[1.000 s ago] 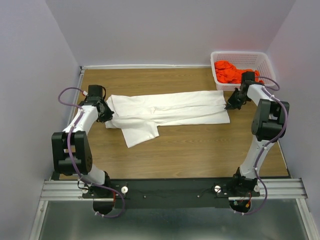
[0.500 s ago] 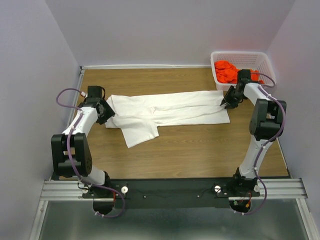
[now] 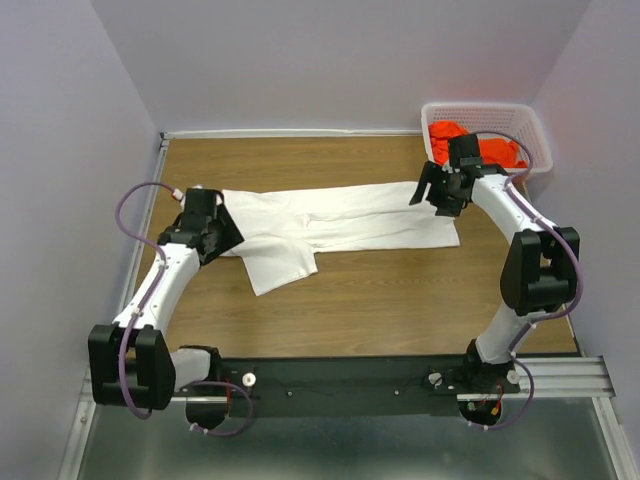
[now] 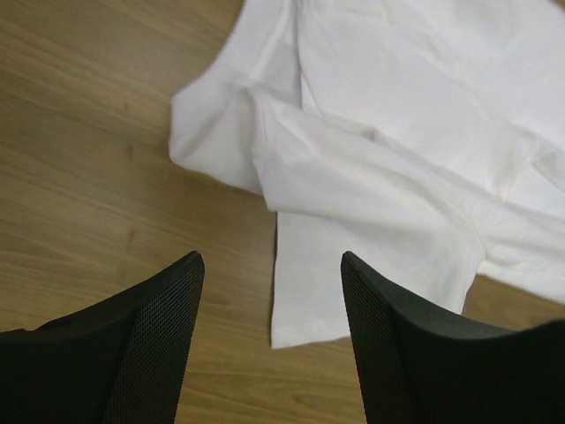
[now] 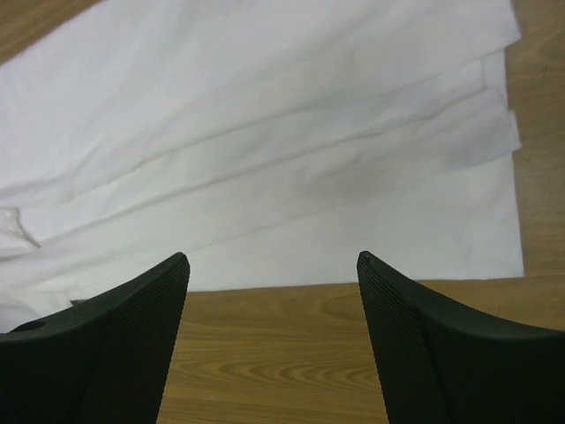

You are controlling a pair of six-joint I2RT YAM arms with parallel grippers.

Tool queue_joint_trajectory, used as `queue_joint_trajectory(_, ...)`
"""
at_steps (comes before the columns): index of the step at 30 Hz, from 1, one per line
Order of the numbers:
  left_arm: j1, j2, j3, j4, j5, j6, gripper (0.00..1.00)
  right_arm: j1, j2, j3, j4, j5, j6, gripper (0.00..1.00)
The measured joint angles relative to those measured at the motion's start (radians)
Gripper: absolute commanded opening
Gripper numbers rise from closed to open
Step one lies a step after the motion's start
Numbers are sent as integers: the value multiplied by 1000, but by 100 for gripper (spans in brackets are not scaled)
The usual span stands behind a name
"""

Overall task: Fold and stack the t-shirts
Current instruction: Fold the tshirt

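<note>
Sideways, white t-shirt [image 3: 350, 216], hem rightward.

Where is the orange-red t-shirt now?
Top view: the orange-red t-shirt lies bunched in the white lattice basket at the far right corner of the table, beyond the right gripper.

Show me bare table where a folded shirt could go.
Widest: the near strip of table between white shirt and the base rail. Narrower: bare wood between shirt and back wall. Crowded: the far right corner, with basket and right tool.
</note>
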Motion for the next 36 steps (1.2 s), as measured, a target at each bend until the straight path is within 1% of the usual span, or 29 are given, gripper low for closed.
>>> queue_joint_trajectory(4,-161,23,-42,-24,-5,4,71,35,-13,-64,7,0,0,85)
queue_joint_trajectory(7,-241,66,-62,-27,-2,3,67,47,-13,-97,6,-1,1,85)
queue_joint_trajectory(8,-262,84,-67,-27,-2,2,63,47,-13,-105,7,-1,1,85)
queue_joint_trajectory(10,-298,121,-71,-30,-2,-3,58,48,-15,-119,14,-2,2,85)
queue_joint_trajectory(14,-358,185,-69,-28,-11,-10,54,48,-29,-149,16,-9,1,85)
queue_joint_trajectory(19,-405,268,-69,-22,-22,-14,52,50,-33,-172,23,-20,1,85)
queue_joint_trajectory(21,-417,292,-64,-21,-33,-15,50,51,-33,-181,28,-25,1,85)
queue_joint_trajectory(25,-438,302,-61,-14,-57,-19,39,51,-33,-192,36,-38,1,85)
queue_joint_trajectory(26,-442,304,-60,-13,-62,-19,31,51,-33,-192,38,-42,1,85)
queue_joint_trajectory(28,-447,305,-59,-10,-68,-26,21,51,-33,-194,42,-48,1,85)
queue_joint_trajectory(29,-449,305,-59,-6,-68,-26,12,51,-33,-195,43,-51,1,85)
queue_joint_trajectory(30,-453,306,-58,-3,-68,-33,8,51,-33,-196,45,-56,1,85)
queue_joint_trajectory(31,-454,306,-57,-2,-68,-35,1,51,-33,-197,45,-58,1,85)
queue_joint_trajectory(32,-455,307,-54,-3,-71,-39,0,51,-33,-197,46,-61,1,85)
queue_joint_trajectory(36,-455,309,-31,-20,-85,-41,0,51,-33,-197,51,-64,1,84)
